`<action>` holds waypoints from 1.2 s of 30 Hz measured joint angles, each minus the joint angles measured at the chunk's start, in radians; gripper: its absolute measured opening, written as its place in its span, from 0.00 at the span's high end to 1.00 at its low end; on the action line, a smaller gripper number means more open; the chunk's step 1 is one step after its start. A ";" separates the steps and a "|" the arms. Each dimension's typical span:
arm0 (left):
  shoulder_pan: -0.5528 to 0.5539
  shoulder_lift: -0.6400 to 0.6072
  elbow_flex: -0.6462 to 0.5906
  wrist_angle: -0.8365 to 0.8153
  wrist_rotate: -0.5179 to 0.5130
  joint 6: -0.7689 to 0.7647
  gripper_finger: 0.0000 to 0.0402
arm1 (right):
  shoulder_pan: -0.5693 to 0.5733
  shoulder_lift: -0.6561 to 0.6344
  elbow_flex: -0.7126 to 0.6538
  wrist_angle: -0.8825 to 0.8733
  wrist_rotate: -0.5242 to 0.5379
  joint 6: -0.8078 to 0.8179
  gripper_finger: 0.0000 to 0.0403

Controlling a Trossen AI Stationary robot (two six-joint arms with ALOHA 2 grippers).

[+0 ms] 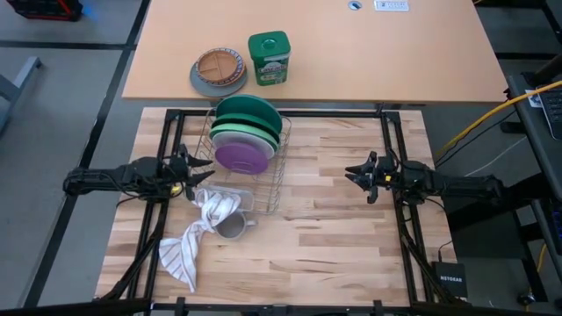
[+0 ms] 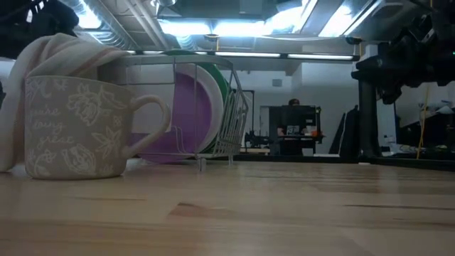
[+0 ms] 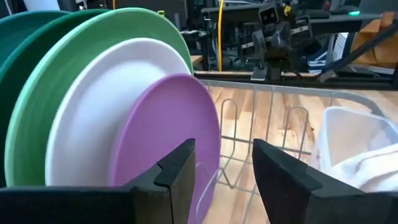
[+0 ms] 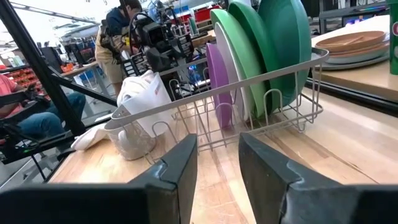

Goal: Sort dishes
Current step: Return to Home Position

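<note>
Both hands were open and empty. The left hand [image 1: 200,171] hung just beside the wire dish rack [image 1: 279,180], where five smooth round plates stood on edge: two dark green plates [image 3: 18,37], light green plate [image 3: 93,43], white plate [image 3: 124,81], and small purple plate [image 3: 168,124] nearest it. The right hand [image 1: 353,175] hovered well apart over the plank worktop [image 1: 334,246].

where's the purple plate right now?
High view, left of centre: the purple plate stands on edge in the wire dish rack, frontmost of the stack, directly in front of the white plate, just right of the left gripper.
</note>
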 joint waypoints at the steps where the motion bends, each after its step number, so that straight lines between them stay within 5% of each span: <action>1: 0.000 0.000 -0.003 0.000 -0.004 0.000 0.63 | 0.000 0.000 0.000 -0.001 0.000 0.000 0.70; 36: 0.000 0.000 -0.013 -0.045 -0.061 -0.049 0.63 | 0.000 0.000 -0.003 -0.005 0.000 -0.002 0.70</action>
